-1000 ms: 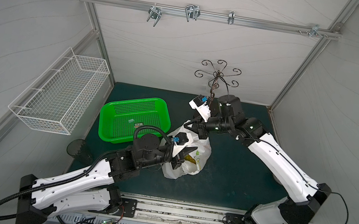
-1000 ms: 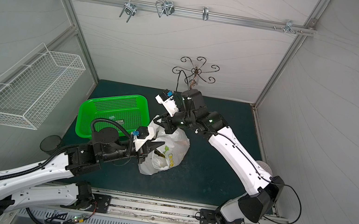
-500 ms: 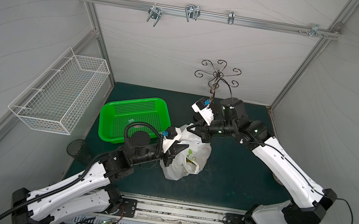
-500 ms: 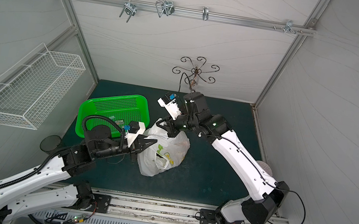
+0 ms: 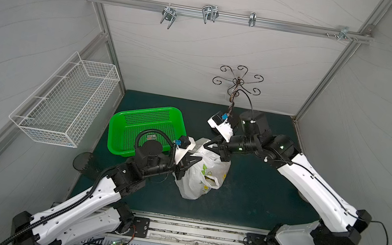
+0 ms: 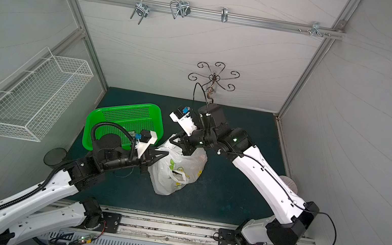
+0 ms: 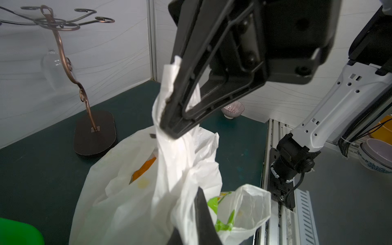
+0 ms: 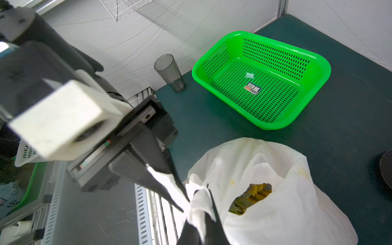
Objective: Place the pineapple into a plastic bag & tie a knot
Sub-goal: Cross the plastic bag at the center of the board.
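The white plastic bag [image 5: 195,187] [image 6: 167,180] stands on the green mat between the two arms, its top pulled up. Through a gap in the bag [image 8: 275,212], the yellow-green pineapple [image 8: 250,199] shows inside. My left gripper [image 5: 198,158] [image 7: 191,214] is shut on a bunched strip of the bag's handle. My right gripper [image 5: 207,145] [image 8: 203,203] is shut on the other handle strip, right beside and slightly above the left one. The two strips cross between the jaws. I cannot make out a knot.
An empty green basket [image 5: 146,128] [image 8: 261,80] lies just left of the bag. A dark glass tumbler [image 5: 82,161] stands near the left arm. A curly metal hook stand [image 7: 94,133] stands at the back, a small bowl [image 7: 232,109] by the right wall, and a wire basket [image 5: 68,100] on the left wall.
My right gripper has carried its handle a little toward the front of the table. The left arm drew back a little. Both grippers stayed shut on the bag.
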Robot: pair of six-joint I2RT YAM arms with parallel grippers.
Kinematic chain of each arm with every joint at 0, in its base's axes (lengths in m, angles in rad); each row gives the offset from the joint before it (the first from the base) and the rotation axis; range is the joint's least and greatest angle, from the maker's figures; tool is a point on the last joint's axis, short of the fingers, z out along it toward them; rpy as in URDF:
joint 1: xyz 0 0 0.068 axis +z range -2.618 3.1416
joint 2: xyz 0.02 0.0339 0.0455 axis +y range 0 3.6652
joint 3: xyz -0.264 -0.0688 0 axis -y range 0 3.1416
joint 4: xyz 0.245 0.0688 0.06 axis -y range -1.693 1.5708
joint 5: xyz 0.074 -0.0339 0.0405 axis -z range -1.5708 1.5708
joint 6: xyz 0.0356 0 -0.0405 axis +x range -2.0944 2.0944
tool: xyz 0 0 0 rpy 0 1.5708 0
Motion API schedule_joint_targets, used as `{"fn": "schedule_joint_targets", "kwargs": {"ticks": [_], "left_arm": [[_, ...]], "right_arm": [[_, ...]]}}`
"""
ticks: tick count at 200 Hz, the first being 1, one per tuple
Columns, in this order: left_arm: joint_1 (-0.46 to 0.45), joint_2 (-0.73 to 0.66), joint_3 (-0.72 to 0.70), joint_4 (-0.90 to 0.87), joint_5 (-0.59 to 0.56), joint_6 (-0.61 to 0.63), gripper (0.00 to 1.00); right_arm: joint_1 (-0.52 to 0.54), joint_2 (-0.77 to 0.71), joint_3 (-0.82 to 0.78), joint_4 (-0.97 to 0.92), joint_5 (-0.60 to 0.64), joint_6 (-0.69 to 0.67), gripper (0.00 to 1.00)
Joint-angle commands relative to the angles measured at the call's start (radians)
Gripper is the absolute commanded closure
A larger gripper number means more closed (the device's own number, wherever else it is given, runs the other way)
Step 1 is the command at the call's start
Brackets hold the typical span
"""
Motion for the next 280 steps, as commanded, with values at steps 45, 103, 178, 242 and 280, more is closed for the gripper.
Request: {"fn": "schedule_joint_targets", "kwargs": {"ticks": [45, 103, 178, 242, 280], "left_arm": [[0.013, 0.037, -0.020, 0.037, -0.039, -0.032, 1.00], [0.015, 0.070, -0.020, 0.079, -0.058, -0.049, 1.00], [0.015, 0.065, -0.020, 0.081, -0.081, -0.064, 1.00], [0.015, 0.071, -0.014, 0.086, -0.060, -0.078, 1.00], [0.015, 0.066, -0.015, 0.072, -0.055, -0.068, 1.00]], "right_arm": [[0.092, -0.121, -0.032, -0.104, 0.024, -0.059, 1.00], [0.139, -0.200, -0.213, -0.078, 0.021, -0.089, 1.00], [0.142, -0.220, -0.390, -0.071, 0.103, -0.130, 1.00], [0.137, -0.246, -0.407, -0.118, 0.183, -0.198, 1.00], [0.134, -0.267, -0.355, -0.195, 0.216, -0.225, 1.00]]}}
